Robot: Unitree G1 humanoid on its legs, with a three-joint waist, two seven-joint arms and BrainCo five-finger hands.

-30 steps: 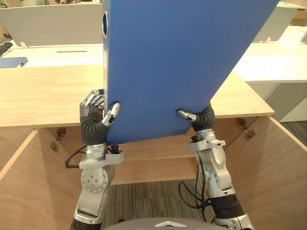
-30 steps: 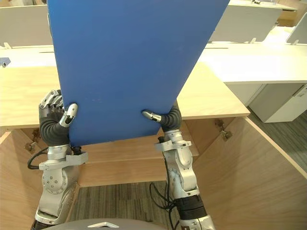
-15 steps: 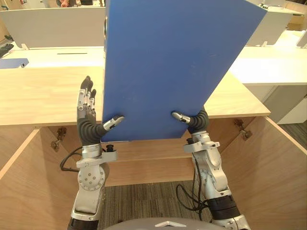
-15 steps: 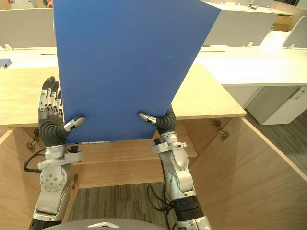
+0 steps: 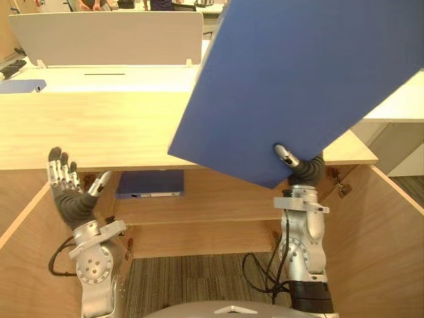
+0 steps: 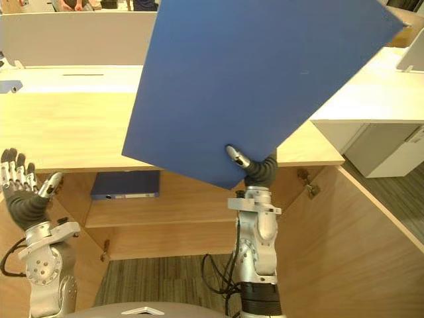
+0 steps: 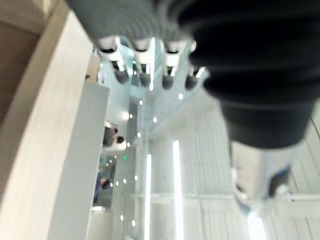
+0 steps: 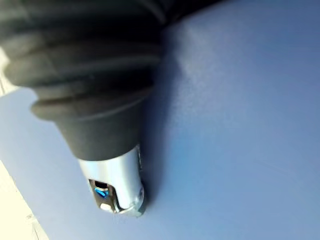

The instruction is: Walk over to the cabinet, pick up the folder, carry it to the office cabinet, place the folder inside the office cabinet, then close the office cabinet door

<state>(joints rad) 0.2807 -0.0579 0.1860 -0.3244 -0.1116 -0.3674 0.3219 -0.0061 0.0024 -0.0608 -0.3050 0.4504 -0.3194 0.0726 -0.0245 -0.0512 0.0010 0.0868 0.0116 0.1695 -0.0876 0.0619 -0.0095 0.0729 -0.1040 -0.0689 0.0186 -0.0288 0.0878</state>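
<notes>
the wooden cabinet (image 5: 86, 129) stands open, its two doors (image 5: 26, 265) swung out at either side. above its top, toward the right end, the big blue folder (image 5: 298, 86) hangs tilted, lower corner just past the cabinet's front edge. that makes three folders: a second folder (image 5: 151, 183) lies flat on the shelf under the cabinet top, with a pale strip on its edge too small to read, and a third lies on the desk behind, at the far left. the right hand (image 5: 306, 172) pinches the big one's lower corner. up close its thumb (image 8: 117, 187) lies flat against the blue face, with the fingers hidden behind. the left hand (image 5: 69, 195) is empty in front of the cabinet's left front edge, fingers (image 7: 145, 65) straight and spread.
</notes>
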